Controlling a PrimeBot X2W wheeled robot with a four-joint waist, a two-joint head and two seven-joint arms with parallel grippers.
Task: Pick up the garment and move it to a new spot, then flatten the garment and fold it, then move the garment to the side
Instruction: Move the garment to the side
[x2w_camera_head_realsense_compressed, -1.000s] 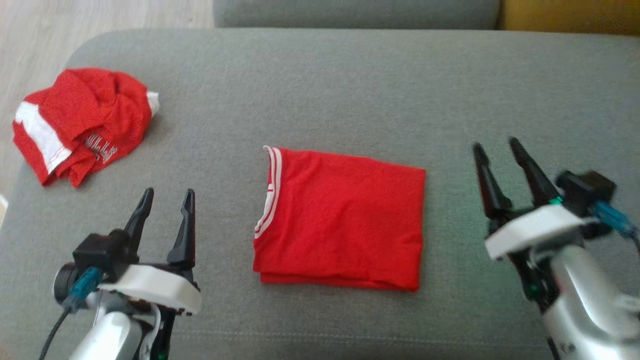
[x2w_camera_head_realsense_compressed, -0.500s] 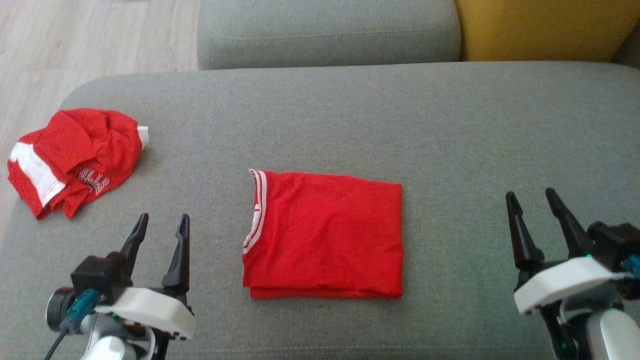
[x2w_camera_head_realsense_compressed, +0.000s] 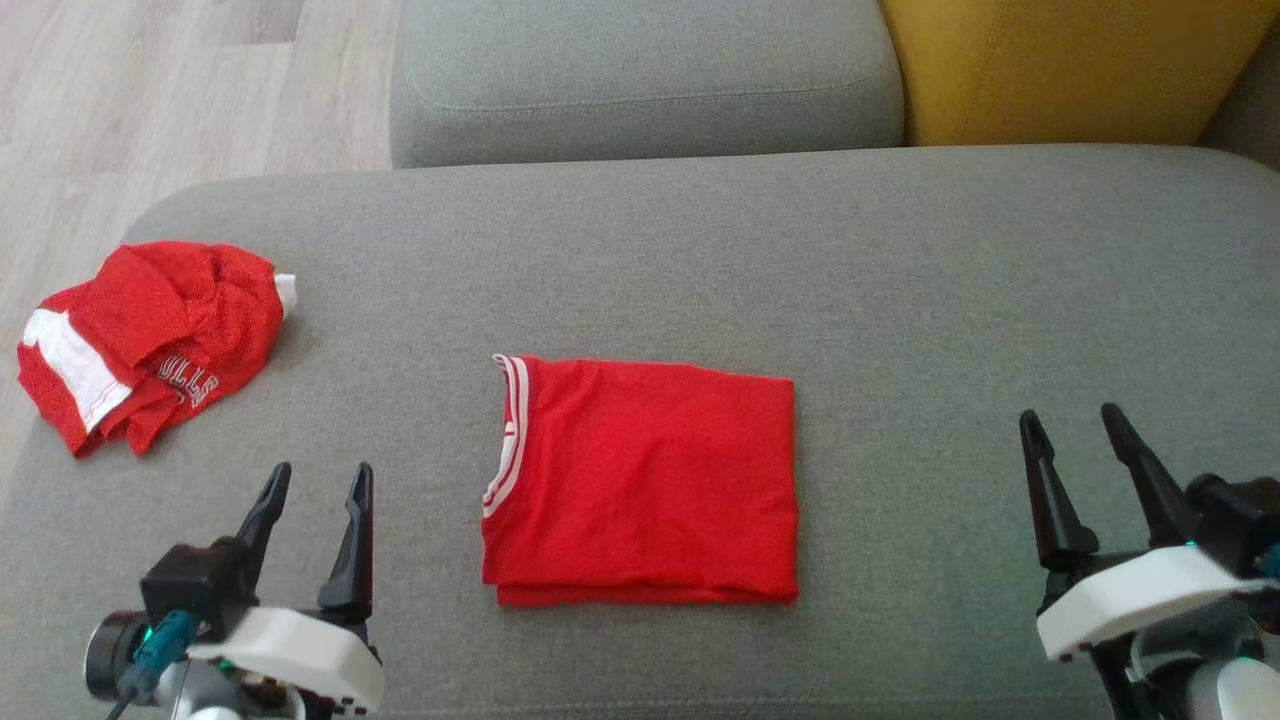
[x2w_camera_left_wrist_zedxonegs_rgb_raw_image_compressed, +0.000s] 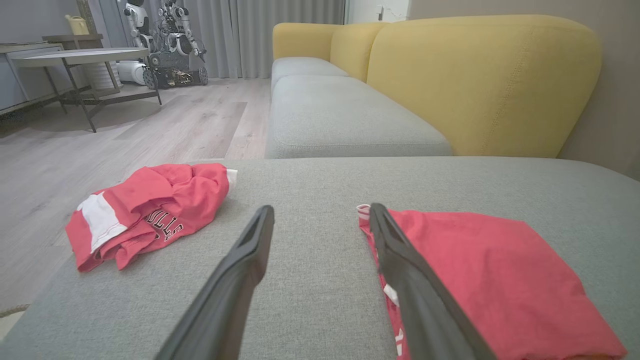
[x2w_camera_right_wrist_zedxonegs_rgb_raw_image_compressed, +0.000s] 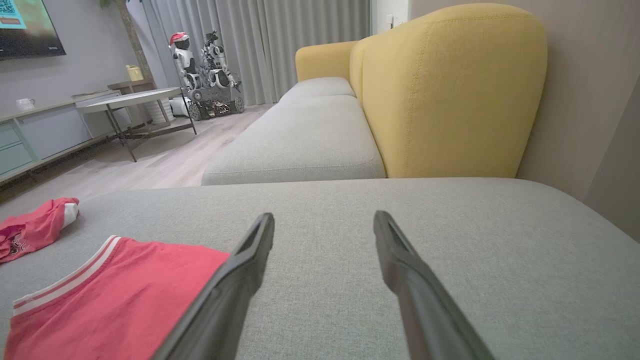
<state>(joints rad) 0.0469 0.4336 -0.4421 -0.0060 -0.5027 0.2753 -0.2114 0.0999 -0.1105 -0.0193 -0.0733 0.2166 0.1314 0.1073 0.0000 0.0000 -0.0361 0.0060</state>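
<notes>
A red folded jersey (x2w_camera_head_realsense_compressed: 645, 485) lies flat in the middle of the grey sofa cushion (x2w_camera_head_realsense_compressed: 700, 260). It forms a neat, roughly square block. White striped trim runs down its left edge, and the stacked layers show along the near edge. Its top face is smooth apart from faint creases. Well apart from it, by the cushion's left edge, a second red garment (x2w_camera_head_realsense_compressed: 150, 340) sits bunched in a loose heap, showing a white panel and pale lettering.

Crumpled red garment (x2w_camera_left_wrist_zedxonegs_rgb_raw_image_compressed: 150, 215): printed lettering, partly hidden in folds; "ULLS" legible. No other text readable.
</notes>
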